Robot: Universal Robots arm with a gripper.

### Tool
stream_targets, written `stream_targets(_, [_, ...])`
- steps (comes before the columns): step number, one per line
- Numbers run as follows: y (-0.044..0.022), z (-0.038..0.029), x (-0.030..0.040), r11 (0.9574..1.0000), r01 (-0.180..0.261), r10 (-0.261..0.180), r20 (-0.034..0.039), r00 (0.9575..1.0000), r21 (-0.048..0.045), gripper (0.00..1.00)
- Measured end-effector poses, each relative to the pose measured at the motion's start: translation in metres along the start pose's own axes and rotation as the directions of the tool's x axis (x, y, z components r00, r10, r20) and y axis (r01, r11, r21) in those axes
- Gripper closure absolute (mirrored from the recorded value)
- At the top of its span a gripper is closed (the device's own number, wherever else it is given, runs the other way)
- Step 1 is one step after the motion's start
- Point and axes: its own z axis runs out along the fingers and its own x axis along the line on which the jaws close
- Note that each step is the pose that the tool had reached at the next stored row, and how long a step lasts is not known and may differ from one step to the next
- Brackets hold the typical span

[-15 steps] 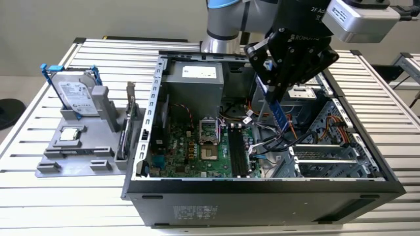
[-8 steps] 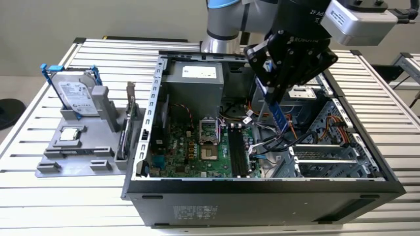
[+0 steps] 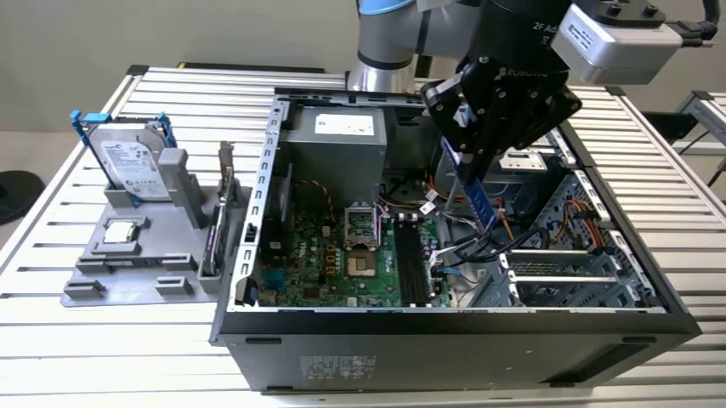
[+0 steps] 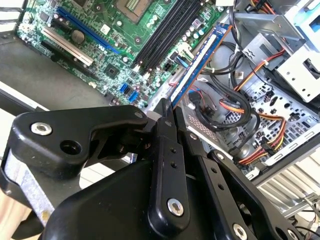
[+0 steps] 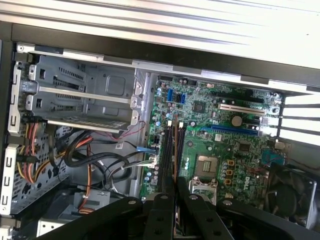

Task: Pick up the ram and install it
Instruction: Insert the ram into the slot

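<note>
Gripper jaws clamped on ram; stick near-upright inside open PC case, near black mobo slots.

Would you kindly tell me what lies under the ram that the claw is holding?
The ram, in the claw, hangs over the motherboard edge and cables, beside the black slots. Directly beneath it are that edge and the cables.
</note>
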Motion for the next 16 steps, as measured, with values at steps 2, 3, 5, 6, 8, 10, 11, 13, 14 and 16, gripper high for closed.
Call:
stream_targets(2, [0.0000, 0.0008, 0.0000, 1.0000, 0.000, 0.000, 0.0000, 1.0000, 0.0000, 1.00])
stream_targets(3, [0.0000, 0.0012, 0.0001, 1.0000, 0.000, 0.000, 0.0000, 1.0000, 0.0000, 1.00])
stream_targets(5, [0.0000, 0.0021, 0.0002, 1.0000, 0.000, 0.000, 0.0000, 1.0000, 0.0000, 1.00])
stream_targets(6, [0.0000, 0.0025, 0.0002, 1.0000, 0.000, 0.000, 0.0000, 1.0000, 0.0000, 1.00])
stream_targets(8, [-0.0001, 0.0033, 0.0002, 1.0000, 0.000, 0.000, 0.0000, 1.0000, 0.0000, 1.00])
stream_targets(10, [-0.0001, 0.0041, 0.0002, 1.0000, 0.000, 0.000, 0.0000, 1.0000, 0.0001, 1.00])
stream_targets(11, [-0.0001, 0.0045, 0.0002, 1.0000, 0.000, 0.000, 0.0000, 1.0000, 0.0000, 1.00])
stream_targets(13, [-0.0001, 0.0053, 0.0002, 1.0000, 0.000, 0.000, 0.0000, 1.0000, 0.0000, 1.00])
stream_targets(14, [-0.0001, 0.0057, 0.0003, 1.0000, 0.000, 0.000, 0.0000, 1.0000, 0.0000, 1.00])
stream_targets(16, [-0.0001, 0.0065, 0.0003, 1.0000, 0.000, 0.000, 0.0000, 1.0000, 0.0000, 1.00])
